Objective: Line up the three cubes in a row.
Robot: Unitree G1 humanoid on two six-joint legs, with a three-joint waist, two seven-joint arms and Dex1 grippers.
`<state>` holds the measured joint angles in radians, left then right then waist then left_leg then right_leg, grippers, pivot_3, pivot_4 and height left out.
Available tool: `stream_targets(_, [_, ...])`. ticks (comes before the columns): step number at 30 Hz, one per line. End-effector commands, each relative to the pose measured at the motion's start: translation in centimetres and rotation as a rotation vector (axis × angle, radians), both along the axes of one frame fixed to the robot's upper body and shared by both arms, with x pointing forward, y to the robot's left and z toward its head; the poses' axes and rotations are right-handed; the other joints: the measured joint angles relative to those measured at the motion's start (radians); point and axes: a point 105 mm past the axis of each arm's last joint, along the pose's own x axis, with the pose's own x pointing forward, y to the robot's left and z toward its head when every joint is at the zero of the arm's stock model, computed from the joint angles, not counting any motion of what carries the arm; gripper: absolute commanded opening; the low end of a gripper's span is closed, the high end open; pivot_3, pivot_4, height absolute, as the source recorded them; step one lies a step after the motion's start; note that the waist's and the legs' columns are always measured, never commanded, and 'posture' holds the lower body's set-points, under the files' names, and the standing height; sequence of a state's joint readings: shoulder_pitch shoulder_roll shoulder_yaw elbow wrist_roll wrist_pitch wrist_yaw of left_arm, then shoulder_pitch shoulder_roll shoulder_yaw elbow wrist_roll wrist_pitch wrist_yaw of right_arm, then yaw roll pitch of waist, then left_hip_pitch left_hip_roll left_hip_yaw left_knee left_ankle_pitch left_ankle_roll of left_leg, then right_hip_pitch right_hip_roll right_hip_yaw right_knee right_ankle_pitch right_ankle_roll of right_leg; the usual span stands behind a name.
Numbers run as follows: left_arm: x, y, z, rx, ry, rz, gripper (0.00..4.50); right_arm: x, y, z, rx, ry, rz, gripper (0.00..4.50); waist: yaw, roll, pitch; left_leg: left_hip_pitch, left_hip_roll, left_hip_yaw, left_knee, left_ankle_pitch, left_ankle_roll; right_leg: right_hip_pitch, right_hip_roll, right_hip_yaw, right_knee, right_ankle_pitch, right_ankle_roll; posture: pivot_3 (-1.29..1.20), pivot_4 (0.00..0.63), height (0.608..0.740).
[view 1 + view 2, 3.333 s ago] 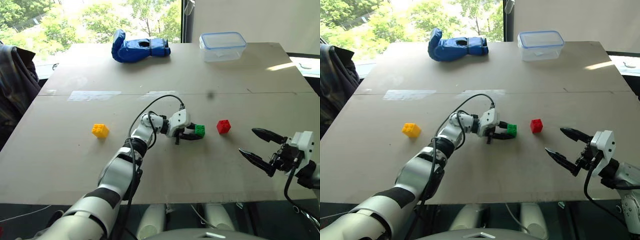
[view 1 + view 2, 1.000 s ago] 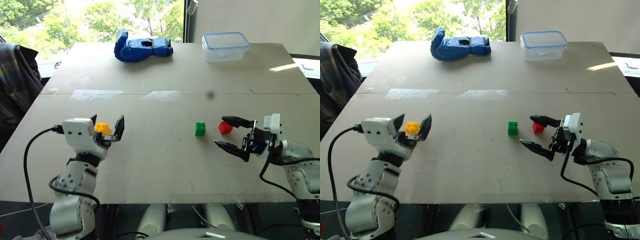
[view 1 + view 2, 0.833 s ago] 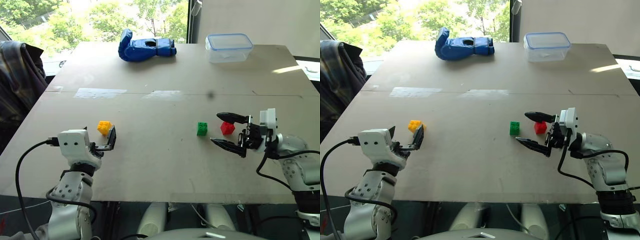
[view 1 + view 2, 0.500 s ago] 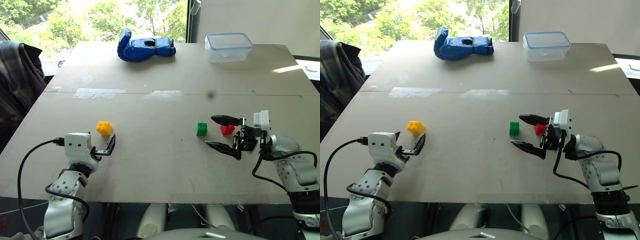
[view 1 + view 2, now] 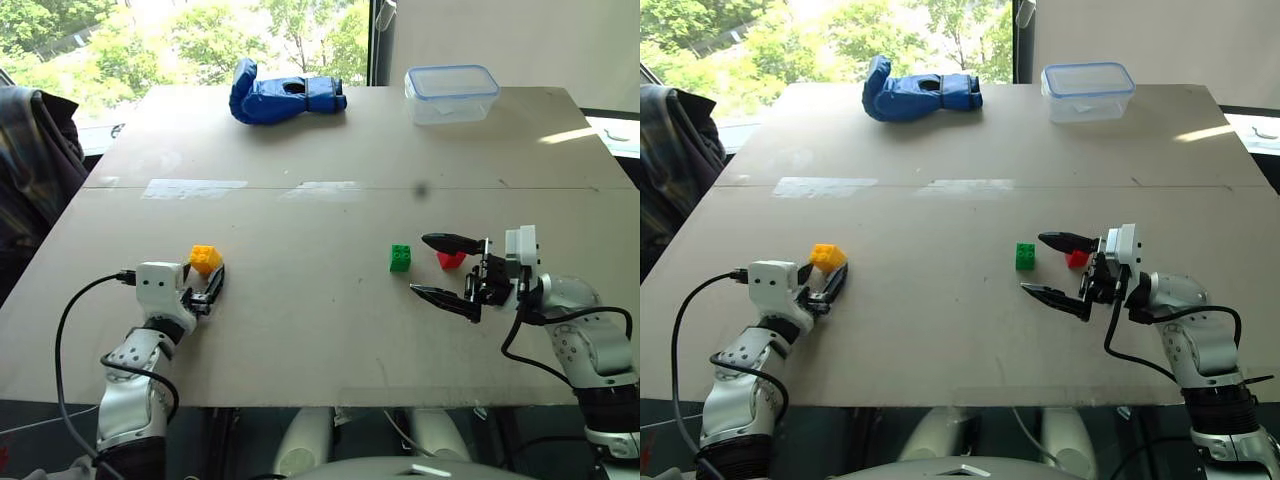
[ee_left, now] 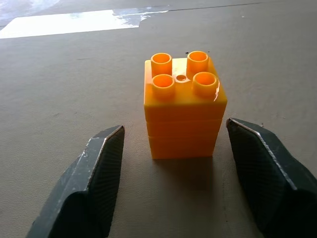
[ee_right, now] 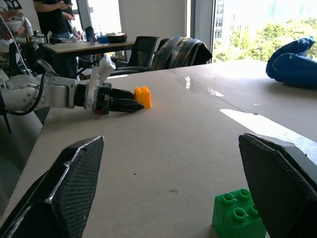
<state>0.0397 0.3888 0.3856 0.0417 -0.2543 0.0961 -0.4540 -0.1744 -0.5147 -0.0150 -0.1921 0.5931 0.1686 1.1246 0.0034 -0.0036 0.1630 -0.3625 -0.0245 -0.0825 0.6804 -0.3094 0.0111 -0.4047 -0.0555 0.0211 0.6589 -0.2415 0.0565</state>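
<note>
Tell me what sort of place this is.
Probably an office or lab workroom: a large grey tabletop by a big window onto green trees, with black office chairs and a cluttered desk behind.

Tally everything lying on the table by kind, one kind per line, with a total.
Studded toy cubes: 3 (yellow, green, red)
Blue boxing glove: 1
Clear lidded container: 1
Total: 5
</note>
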Motion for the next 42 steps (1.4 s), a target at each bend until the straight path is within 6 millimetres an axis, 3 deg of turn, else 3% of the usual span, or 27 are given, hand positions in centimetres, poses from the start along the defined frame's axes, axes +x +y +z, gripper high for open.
stream_targets(1, [-0.6,1.6,-2.0,-0.005,0.050,0.041,1.48,-0.3,-0.3,1.0,0.002,-0.059,-0.007,4.50,0.000,0.004,-0.002,0.000,0.000,0.000,0.000,0.000,0.000,0.000,0.000,0.000,0.000,0.000,0.000,0.00,0.150,0.740])
stream_targets(2, [-0.6,1.8,-2.2,0.000,0.052,0.040,1.26,-0.3,-0.3,1.0,0.002,-0.061,-0.009,4.50,-0.001,0.006,-0.003,0.000,0.000,0.000,0.000,0.000,0.000,0.000,0.000,0.000,0.000,0.000,0.000,0.00,0.150,0.740])
stream_targets(6, [-0.4,1.8,-2.9,0.017,0.055,-0.025,1.25,-0.2,-0.7,1.1,-0.001,-0.066,-0.020,4.50,-0.008,0.010,-0.006,0.002,0.000,0.000,-0.001,0.000,0.000,0.000,0.001,0.000,0.002,0.000,0.000,0.00,0.150,0.740])
stream_targets(11, [0.9,-1.3,-2.2,0.004,0.030,-0.303,1.25,0.1,-1.6,0.9,-0.012,-0.073,-0.057,4.50,-0.009,0.013,-0.008,0.002,-0.001,0.000,-0.001,0.000,0.000,0.001,0.001,0.000,0.002,0.000,0.000,0.00,0.150,0.740])
stream_targets(17, [3.2,-6.5,0.3,0.032,-0.009,-0.775,1.25,0.0,-2.5,0.7,-0.033,-0.080,-0.085,4.50,0.014,0.011,-0.007,0.000,-0.006,-0.003,0.000,0.001,0.000,0.002,0.001,-0.003,0.001,0.000,0.000,0.00,0.150,0.740])
stream_targets(24, [5.6,-11.4,2.3,0.179,0.041,-1.172,1.25,-0.3,-2.7,0.6,-0.034,-0.086,-0.111,4.50,-0.010,0.003,-0.002,-0.003,-0.006,-0.003,0.001,0.001,-0.001,0.000,0.003,-0.004,0.000,0.000,0.000,0.00,0.150,0.740])
stream_targets(29, [6.9,-13.9,2.8,0.270,0.101,-1.291,1.25,-0.7,-2.9,0.5,-0.030,-0.087,-0.140,4.50,-0.023,0.001,-0.001,-0.004,-0.006,-0.003,0.001,0.001,0.000,0.000,0.003,-0.003,-0.001,0.000,0.001,0.00,0.150,0.740])
stream_targets(34, [7.0,-16.6,3.6,0.326,0.100,-1.422,1.25,-1.2,-3.5,0.1,-0.048,-0.082,-0.175,4.50,-0.020,-0.002,0.001,-0.004,-0.006,-0.004,0.001,0.000,0.000,-0.001,0.003,-0.004,0.000,0.000,0.001,0.00,0.150,0.740])
stream_targets(42, [6.8,-17.8,3.2,0.334,0.099,-1.461,1.25,-1.5,-4.6,-0.7,-0.114,-0.077,-0.202,4.50,-0.021,-0.005,0.003,-0.005,-0.006,-0.004,0.002,0.000,0.000,-0.001,0.004,-0.003,0.001,0.000,0.001,0.00,0.150,0.740])
